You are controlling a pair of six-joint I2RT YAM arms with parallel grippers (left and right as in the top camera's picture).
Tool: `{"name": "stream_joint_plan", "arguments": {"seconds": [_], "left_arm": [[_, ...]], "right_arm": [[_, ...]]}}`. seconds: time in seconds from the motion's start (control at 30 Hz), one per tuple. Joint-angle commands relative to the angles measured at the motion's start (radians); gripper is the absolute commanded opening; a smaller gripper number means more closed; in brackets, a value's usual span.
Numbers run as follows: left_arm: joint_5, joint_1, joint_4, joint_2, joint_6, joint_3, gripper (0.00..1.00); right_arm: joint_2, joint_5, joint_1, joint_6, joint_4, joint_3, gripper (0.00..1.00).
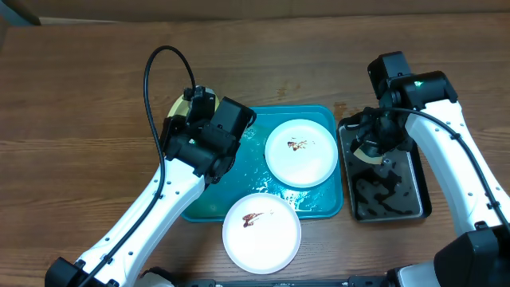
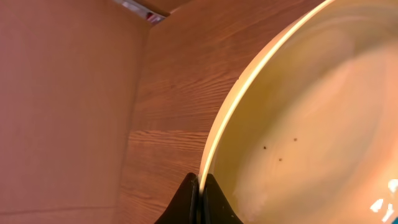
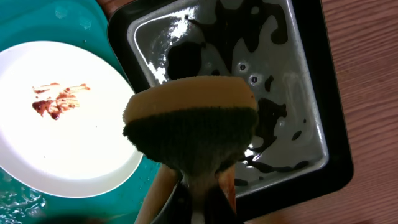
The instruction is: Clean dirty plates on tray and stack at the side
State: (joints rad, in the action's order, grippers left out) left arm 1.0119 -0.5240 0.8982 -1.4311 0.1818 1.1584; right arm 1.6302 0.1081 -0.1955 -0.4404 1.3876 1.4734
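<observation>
We note: left end effector clamped tight on rim of yellow-green plate, at far-left corner of turquoise tray. Right end effector closed on sponge, above black tray. Smeared white plate lies in turquoise tray. Second smeared white plate overlaps its near rim, partly over worktop.

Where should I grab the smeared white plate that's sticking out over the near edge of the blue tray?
Take the plate by the rim nearest the robot, coming from that side. That part overhangs the tray, so a gripper finger can probably slip underneath.
</observation>
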Motion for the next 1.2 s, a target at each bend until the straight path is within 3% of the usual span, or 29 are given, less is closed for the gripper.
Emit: {"name": "stream_joint_plan", "arguments": {"seconds": [0.0,0.37,0.57,0.8,1.0,1.17], "left_arm": [[0.046,-0.005,-0.001,-0.007,0.024,0.017,0.04],[0.004,-0.004,0.013,-0.007,0.025,0.017,0.04],[-0.256,0.068,0.025,-0.007,0.025,0.017,0.04],[-0.650,0.322,0.040,-0.007,0.070,0.017,0.04],[-1.012,0.682,0.036,-0.007,0.069,0.017,0.04],[-1.117,0.937,0.035,-0.031,0.070,0.015,0.04]], "right_arm": [[-0.003,0.003,0.002,0.003,-0.002,0.018,0.04],[-0.003,0.003,0.002,0.003,-0.002,0.018,0.04],[-0.003,0.003,0.002,0.003,-0.001,0.018,0.04],[-0.003,0.003,0.002,0.004,0.000,0.018,0.04],[-0.003,0.003,0.002,0.004,0.004,0.018,0.04],[-0.003,0.003,0.002,0.004,0.006,0.018,0.04]]}}
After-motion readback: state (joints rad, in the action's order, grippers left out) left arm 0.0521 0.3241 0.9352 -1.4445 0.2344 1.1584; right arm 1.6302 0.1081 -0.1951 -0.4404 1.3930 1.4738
